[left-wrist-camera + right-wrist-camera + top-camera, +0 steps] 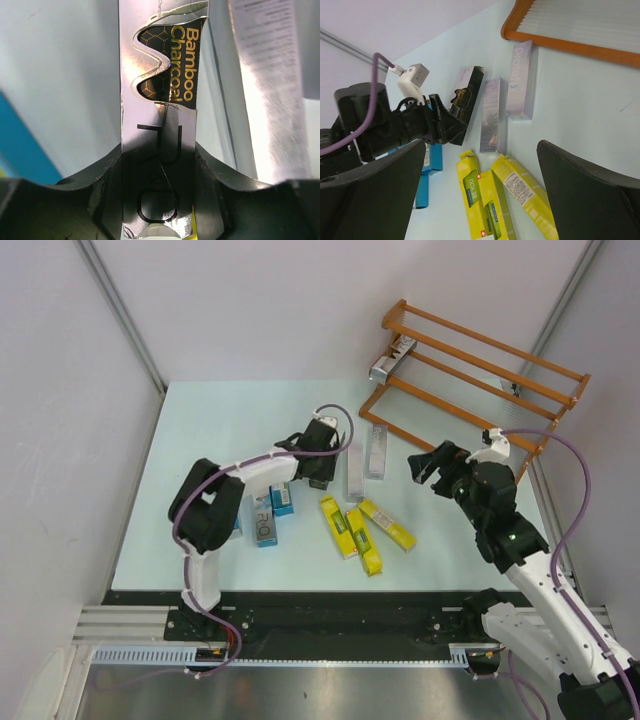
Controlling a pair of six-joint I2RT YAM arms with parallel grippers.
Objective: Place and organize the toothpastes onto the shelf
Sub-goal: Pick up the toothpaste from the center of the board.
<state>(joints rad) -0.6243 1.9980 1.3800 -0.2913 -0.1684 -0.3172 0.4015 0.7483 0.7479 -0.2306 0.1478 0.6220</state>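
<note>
toothpastes lie mostly on the table, grouped near its middle. one shelf carton rests across the rails at the left end of the shelf, which stands at the far right corner.

left gripper: we see it clamped on the held carton, silver with a black "bamboo charcoal" panel. in the left wrist view this carton runs lengthwise between the fingers and touches both. we cannot tell whether it is clear of the table.

right gripper: spread wide and holding nothing. it hangs above the right part of the table, between the grouped cartons and the shelf's near rail.

remaining cartons on the table:
- two silver cartons lie side by side just right of the left gripper, close to the shelf's near rail.
- three yellow cartons lie close together, slightly fanned, nearer the arm bases.
- blue cartons lie beside the left arm, partly hidden by it; we cannot count them.
</note>
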